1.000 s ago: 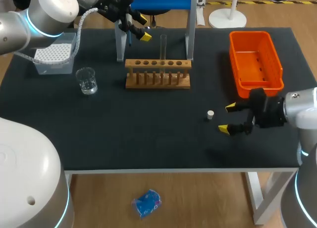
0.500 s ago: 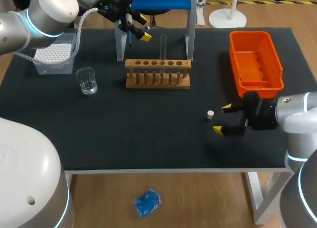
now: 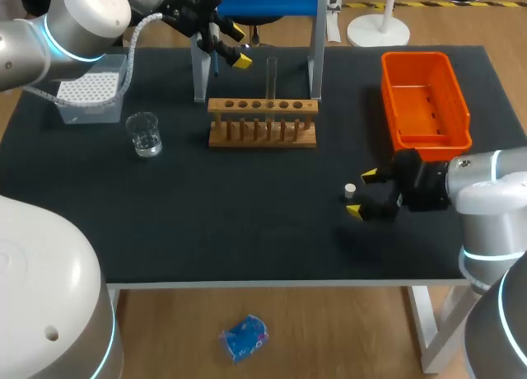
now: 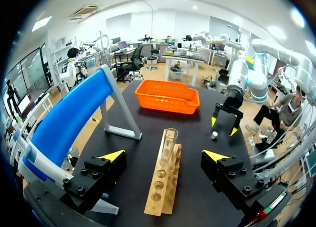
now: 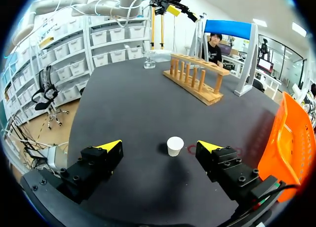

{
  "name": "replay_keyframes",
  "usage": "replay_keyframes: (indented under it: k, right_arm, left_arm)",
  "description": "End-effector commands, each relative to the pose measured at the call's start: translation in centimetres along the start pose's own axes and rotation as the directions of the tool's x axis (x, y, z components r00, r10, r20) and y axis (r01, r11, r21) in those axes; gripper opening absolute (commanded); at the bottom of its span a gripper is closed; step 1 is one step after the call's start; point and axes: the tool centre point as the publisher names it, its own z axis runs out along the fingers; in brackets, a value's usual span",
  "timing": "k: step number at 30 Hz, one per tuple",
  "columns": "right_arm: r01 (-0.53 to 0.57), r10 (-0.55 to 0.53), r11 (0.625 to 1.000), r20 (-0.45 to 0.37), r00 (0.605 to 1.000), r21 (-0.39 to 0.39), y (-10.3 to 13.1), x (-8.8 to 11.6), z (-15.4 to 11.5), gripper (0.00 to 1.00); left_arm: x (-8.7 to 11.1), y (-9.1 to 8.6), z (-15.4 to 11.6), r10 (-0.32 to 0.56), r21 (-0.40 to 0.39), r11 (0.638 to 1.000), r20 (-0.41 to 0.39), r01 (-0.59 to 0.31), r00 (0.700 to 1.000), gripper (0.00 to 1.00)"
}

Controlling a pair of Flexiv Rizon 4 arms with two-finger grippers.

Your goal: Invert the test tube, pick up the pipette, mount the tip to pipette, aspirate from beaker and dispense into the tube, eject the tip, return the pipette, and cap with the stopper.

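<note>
**Right gripper and stopper**

- The right gripper (image 3: pixel 362 194) (image 5: pixel 159 146) is wide open and holds nothing.
- The small white stopper (image 3: pixel 350 189) (image 5: pixel 175 146) (image 4: pixel 214 135) lies in the gap between its two yellow-tipped fingers, about level with the tips.
- In the right wrist view the stopper sits nearer one finger than the other and touches neither.
- In the head view the stopper lies at the mouth of the open fingers, on the side toward the middle of the black table top (image 3: pixel 247 231).
- The height of the tips above the table is only a few centimetres.

**Stopper appearance**

- It is a short, round plug, slightly wider at the top than at the base.
- It stands upright on the table surface and casts a small shadow.
- A faint red ring mark (image 5: pixel 190 149) lies on the table just beside it.
- It is well apart from the wooden test tube rack (image 3: pixel 262 122) (image 5: pixel 195 78) (image 4: pixel 163 182) and near the orange plastic basket (image 3: pixel 424 107) (image 5: pixel 286 143) (image 4: pixel 168 96).

**Left gripper**

- The left gripper (image 3: pixel 237 44) (image 4: pixel 164 156) is open and empty.
- It is at the far side of the table, by the blue-topped pipette stand (image 3: pixel 268 0) (image 4: pixel 74 123), and looks out along the rack.
- The clear glass test tube (image 3: pixel 271 76) (image 4: pixel 169 140) stands upright in the rack, mouth up.

**Other items**

- The clear glass beaker (image 3: pixel 145 134) (image 5: pixel 148 64) stands beside the rack.
- The translucent pipette tip box (image 3: pixel 86 91) sits behind the beaker.
</note>
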Motion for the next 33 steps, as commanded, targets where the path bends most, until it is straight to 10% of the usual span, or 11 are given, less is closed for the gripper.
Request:
replay_keyframes:
  k: [1,23,33]
  right_arm:
    - [-0.017,0.017,1.0,-0.002,1.0,-0.002,-0.2,-0.5,0.7,1.0]
    - [-0.052,0.051,0.998,-0.017,0.999,-0.021,-0.1,-1.6,2.0,0.8]
    - [-0.054,0.053,0.998,-0.025,0.998,-0.022,0.1,-1.7,2.6,0.5]
  left_arm:
    - [-0.1,-0.1,-0.1,-0.001,-0.004,1.0,-0.003,0.001,1.0,1.0]
    - [-0.1,-0.1,-0.1,-0.001,-0.004,1.0,-0.003,0.001,1.0,1.0]
    - [-0.1,-0.1,-0.1,-0.001,-0.004,1.0,-0.003,0.001,1.0,1.0]
